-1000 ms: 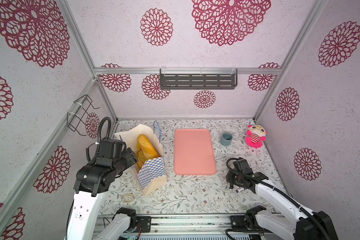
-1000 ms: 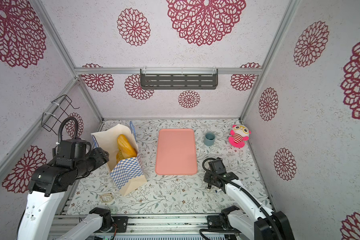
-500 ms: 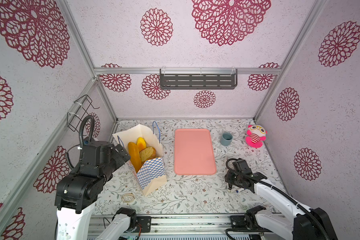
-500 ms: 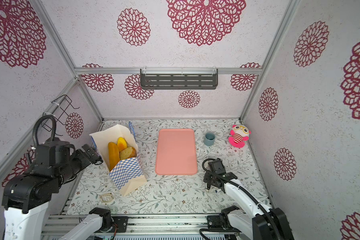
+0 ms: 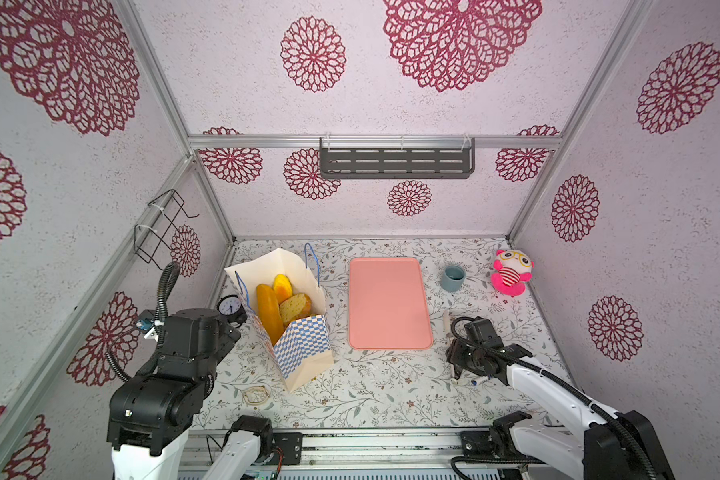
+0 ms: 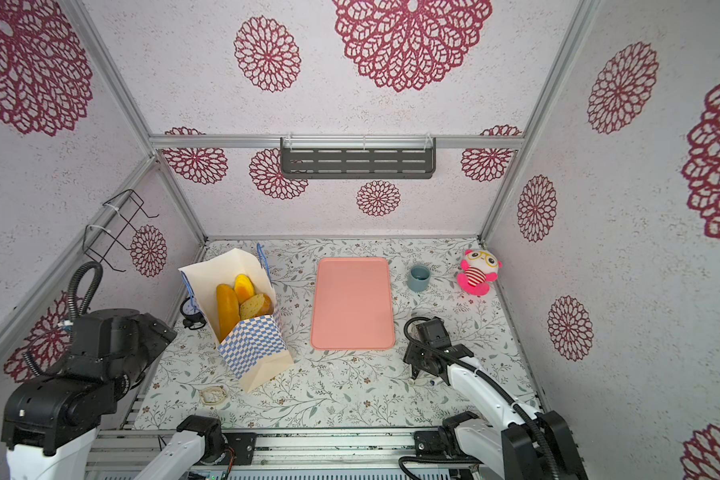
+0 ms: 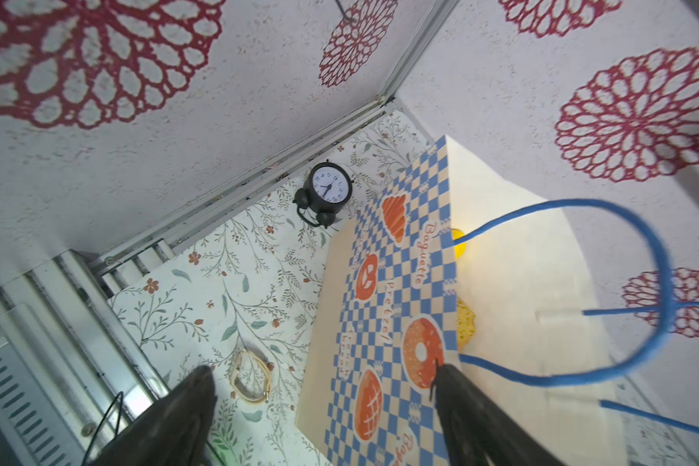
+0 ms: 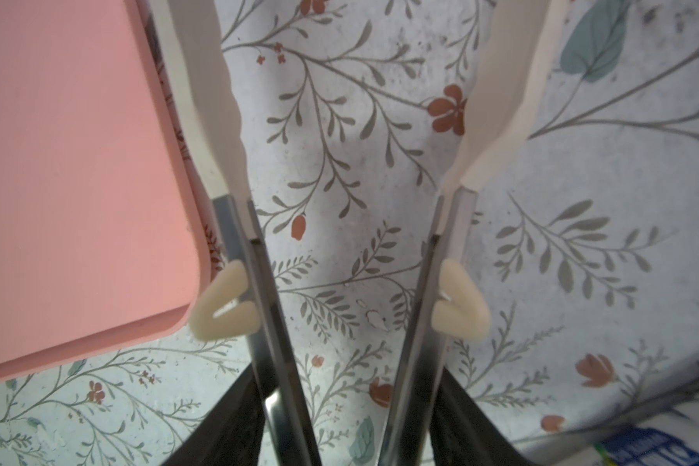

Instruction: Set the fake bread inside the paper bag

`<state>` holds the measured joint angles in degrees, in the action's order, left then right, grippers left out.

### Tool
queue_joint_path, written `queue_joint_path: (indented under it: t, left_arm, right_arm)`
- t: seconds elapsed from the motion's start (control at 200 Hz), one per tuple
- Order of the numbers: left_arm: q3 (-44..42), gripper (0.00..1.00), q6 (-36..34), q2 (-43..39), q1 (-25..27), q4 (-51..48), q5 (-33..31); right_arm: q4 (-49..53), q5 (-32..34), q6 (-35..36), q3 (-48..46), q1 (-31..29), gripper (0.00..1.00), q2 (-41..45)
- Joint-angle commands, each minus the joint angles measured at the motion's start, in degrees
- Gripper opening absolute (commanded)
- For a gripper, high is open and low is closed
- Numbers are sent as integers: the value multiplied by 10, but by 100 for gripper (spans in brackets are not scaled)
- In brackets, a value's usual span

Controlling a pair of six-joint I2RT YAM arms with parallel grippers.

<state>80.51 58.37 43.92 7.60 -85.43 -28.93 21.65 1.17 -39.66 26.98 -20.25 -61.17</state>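
The fake bread sits inside the paper bag. Three pieces show in its open mouth in both top views: a long loaf standing on end, a yellow piece behind it and a speckled slice leaning against them. They look glossy, hard and rounded, so I judge them light but slippery. A pinch across the narrow waist of a piece should hold better than one on its domed ends. The bag is thin paper, standing tall on the bench with little weight low down, so a sideways nudge could tip it or crumple the rim. The safest holds are the blue cord handle or the upper edge, not the checkered band. The left gripper is spread wide with nothing between its fingers. It hangs just beside the bag's checkered face, and one finger overlaps the band in the left wrist view without clearly touching it. An alarm clock stands near the bag on that side. The pink tray lies bare in the middle of the bench, and no bread shows anywhere outside the bag, so the loading looks finished or nearly so. Low over the bench beside the tray's near corner, the right gripper has its jaws partly apart. The two arms of a pair of tongs lie against their inner faces; whether the jaws grip the tongs or merely bracket them I cannot tell.
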Motion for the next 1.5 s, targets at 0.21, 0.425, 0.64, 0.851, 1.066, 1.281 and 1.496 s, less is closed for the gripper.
queue_joint_path:
  t: [0.21, 0.425, 0.64, 0.851, 1.066, 1.281, 1.496]
  left_arm:
    - [-150, 72, 74, -57, -71, 65, 78]
    - [-226, 70, 61, -68, -155, 119, 163]
    - [-326, 64, 36, -39, -267, 206, 277]
    - [-398, 60, 13, 39, -341, 313, 362]
    - [-427, 60, 7, 154, -338, 410, 423]
    - [-412, 59, -10, 257, -299, 466, 431]
    - [-371, 60, -25, 351, -254, 514, 440]
  right_arm:
    - [10, -7, -3, 30, 5, 79, 28]
    - [42, 1, 2, 64, 5, 87, 53]
    - [78, 13, 2, 125, 6, 89, 82]
    - [106, 19, 5, 184, 7, 89, 96]
    - [123, 25, 4, 227, 10, 89, 105]
    - [130, 23, 1, 247, 12, 89, 105]
    - [132, 22, -3, 246, 13, 89, 102]
